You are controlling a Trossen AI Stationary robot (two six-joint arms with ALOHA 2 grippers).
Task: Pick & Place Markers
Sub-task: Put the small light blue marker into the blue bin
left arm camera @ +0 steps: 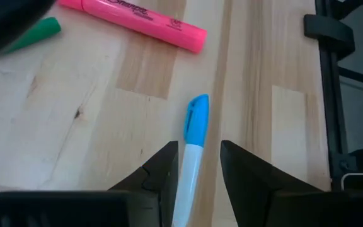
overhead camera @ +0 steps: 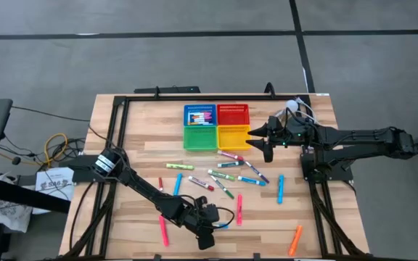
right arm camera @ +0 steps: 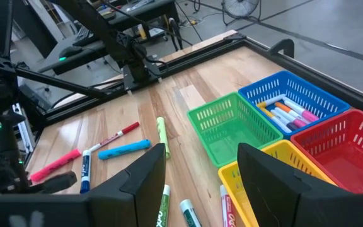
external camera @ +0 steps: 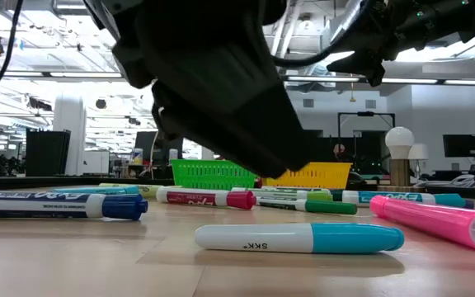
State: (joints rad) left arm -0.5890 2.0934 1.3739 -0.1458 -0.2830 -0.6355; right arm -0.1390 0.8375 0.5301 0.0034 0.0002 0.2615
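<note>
1. Step in hand, as judged: a pick. The left gripper (left arm camera: 197, 173) is set low at the bottom centre of the high view, its fingers part open above a white marker with a blue cap (left arm camera: 193, 142); the barrel is not yet pinched.
2. Next move, as judged: fingers closed on the barrel, then a lift and carry to the baskets (overhead camera: 216, 125) at upper centre.
3. The right gripper (right arm camera: 200, 167) is held open above the yellow basket (overhead camera: 234, 136), nothing between its fingers.
4. The other markers (overhead camera: 223, 177) are scattered mid-table; several already lie in the blue basket (right arm camera: 295, 101).
5. Surface: a pale wooden table (overhead camera: 144, 145) with a black frame. A lit workshop with ceiling lamps is seen behind in the low view.
</note>
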